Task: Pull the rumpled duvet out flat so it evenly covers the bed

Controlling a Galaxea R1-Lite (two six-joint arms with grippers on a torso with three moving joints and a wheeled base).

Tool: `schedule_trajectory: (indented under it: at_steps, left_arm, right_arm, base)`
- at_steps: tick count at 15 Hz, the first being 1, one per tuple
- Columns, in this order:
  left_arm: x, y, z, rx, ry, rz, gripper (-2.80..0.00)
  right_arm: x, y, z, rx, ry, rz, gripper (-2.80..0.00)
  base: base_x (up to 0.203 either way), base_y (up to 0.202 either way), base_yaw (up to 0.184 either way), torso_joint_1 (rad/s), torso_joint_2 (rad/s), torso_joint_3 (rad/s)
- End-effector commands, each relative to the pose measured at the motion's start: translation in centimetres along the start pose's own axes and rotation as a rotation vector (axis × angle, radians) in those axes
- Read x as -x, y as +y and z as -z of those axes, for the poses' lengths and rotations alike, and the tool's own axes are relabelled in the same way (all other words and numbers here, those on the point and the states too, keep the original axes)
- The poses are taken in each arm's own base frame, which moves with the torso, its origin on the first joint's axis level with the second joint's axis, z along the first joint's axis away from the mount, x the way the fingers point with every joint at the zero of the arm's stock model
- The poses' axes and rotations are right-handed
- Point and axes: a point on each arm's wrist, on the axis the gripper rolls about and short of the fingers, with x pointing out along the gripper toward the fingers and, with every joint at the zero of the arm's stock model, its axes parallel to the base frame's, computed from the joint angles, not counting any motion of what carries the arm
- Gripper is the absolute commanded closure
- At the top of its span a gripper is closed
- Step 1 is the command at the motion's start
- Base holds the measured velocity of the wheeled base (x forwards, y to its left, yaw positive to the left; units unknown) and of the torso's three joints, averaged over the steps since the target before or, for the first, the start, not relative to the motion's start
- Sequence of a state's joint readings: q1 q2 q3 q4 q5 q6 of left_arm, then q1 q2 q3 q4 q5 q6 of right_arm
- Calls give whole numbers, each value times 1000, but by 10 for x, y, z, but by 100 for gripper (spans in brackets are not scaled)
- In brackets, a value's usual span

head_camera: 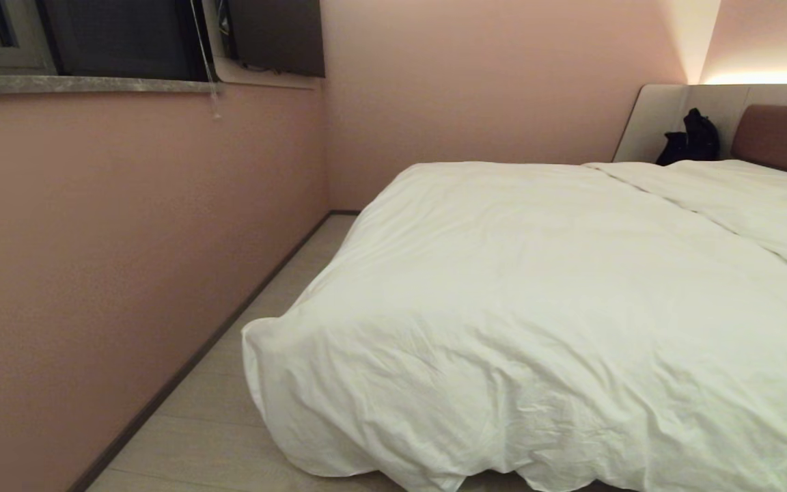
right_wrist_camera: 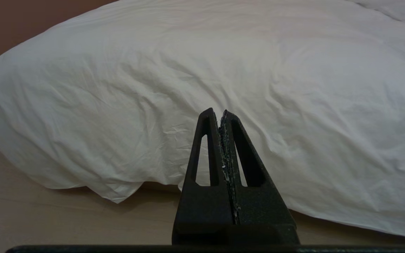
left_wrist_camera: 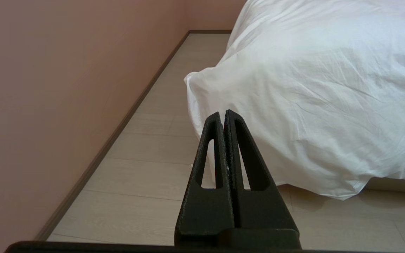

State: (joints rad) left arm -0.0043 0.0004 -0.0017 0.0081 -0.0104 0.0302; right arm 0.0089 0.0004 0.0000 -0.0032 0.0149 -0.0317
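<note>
Hanging off the bed's (head_camera: 783,140) foot, the duvet (head_camera: 537,294) needs no pull, so both pincers, left pincer (left_wrist_camera: 223,114) and right pincer (right_wrist_camera: 218,112), hover pinched closed, empty.

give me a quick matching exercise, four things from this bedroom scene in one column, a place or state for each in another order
Things:
1. duvet
2. left gripper
3. dark bag
4. headboard

Places or states:
A. reddish-brown, at the far end of the bed
B. shut, over the floor off the duvet's corner
C. white, wrinkled, hanging over the near edge toward the floor
D. sitting against the beige side panel

Pairs: 1-C, 2-B, 3-D, 4-A
</note>
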Motion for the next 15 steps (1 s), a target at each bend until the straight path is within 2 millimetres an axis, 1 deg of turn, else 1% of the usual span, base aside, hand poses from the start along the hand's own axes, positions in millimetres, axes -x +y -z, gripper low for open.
schedule_trajectory:
  at_steps: [1, 15]
  left_arm:
    - [0, 0, 0, 0, 1, 1, 0]
    - [0, 0, 0, 1, -1, 1, 0]
  right_arm:
    - [0, 0, 0, 0, 1, -1, 0]
    - [0, 0, 0, 0, 1, -1, 0]
  base:
    - [0, 0, 0, 0, 0, 0]
    - [0, 0, 0, 0, 0, 0]
